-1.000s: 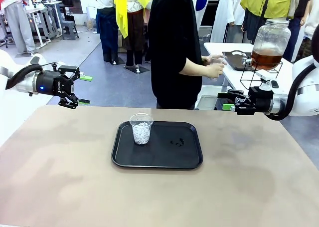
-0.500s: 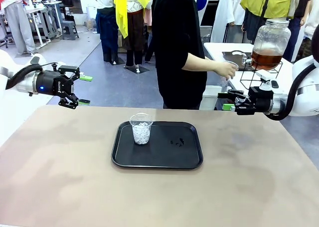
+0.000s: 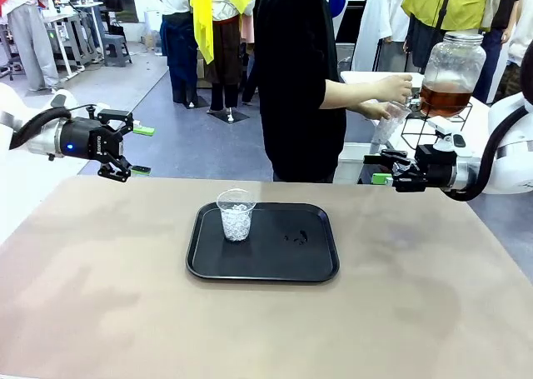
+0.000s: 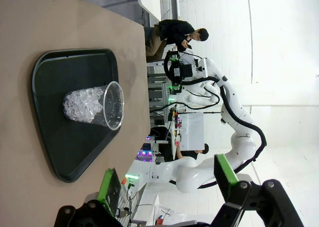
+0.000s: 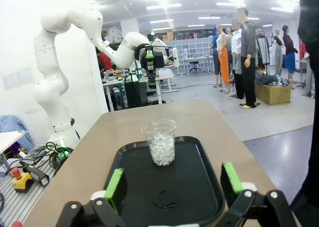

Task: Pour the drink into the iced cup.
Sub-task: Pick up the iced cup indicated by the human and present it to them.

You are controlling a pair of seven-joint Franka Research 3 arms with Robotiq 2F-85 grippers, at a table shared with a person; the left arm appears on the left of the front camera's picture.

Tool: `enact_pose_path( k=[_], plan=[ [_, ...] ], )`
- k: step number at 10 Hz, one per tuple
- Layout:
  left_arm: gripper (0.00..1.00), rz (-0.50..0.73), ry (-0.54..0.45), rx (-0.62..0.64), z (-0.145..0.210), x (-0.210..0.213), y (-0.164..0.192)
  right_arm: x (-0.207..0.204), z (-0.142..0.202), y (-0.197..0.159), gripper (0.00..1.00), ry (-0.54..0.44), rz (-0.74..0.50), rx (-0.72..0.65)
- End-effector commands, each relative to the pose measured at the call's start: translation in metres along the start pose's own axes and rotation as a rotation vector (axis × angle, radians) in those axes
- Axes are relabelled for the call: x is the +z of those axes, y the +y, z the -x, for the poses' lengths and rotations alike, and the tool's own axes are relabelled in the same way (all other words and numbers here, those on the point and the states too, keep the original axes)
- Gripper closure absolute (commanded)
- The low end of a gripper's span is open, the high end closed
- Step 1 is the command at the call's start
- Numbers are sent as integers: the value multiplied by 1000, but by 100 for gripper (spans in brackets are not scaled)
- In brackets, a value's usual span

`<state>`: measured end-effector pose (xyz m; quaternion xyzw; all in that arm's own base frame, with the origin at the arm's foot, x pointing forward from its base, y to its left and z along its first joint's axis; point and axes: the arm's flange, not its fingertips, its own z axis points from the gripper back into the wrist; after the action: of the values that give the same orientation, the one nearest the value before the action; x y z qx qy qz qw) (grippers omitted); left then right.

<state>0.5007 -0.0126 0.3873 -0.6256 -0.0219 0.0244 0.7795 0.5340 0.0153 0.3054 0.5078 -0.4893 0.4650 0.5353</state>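
White arms [image 3: 518,169], black claws [image 3: 141,150], green pads [image 3: 143,131]

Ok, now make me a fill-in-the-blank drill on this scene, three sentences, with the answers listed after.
1. The cup on the black tray is filled with ____ cubes.
2. The left gripper and the right gripper both hover beside the table with their jaws ____.
3. The glass jar holding the amber drink stands off the table on the robot's ____ side.

Missing words: ice; open; right.
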Motion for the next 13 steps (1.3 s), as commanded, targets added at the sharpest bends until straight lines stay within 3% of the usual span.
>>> enact_pose_path(
  k=[1, 13],
  plan=[
    [0, -3, -5, -3, 2, 0, -2, 0, -3, -2, 0, 0, -1, 7],
    [0, -3, -5, -3, 2, 0, -2, 0, -3, -2, 0, 0, -1, 7]
  ],
)
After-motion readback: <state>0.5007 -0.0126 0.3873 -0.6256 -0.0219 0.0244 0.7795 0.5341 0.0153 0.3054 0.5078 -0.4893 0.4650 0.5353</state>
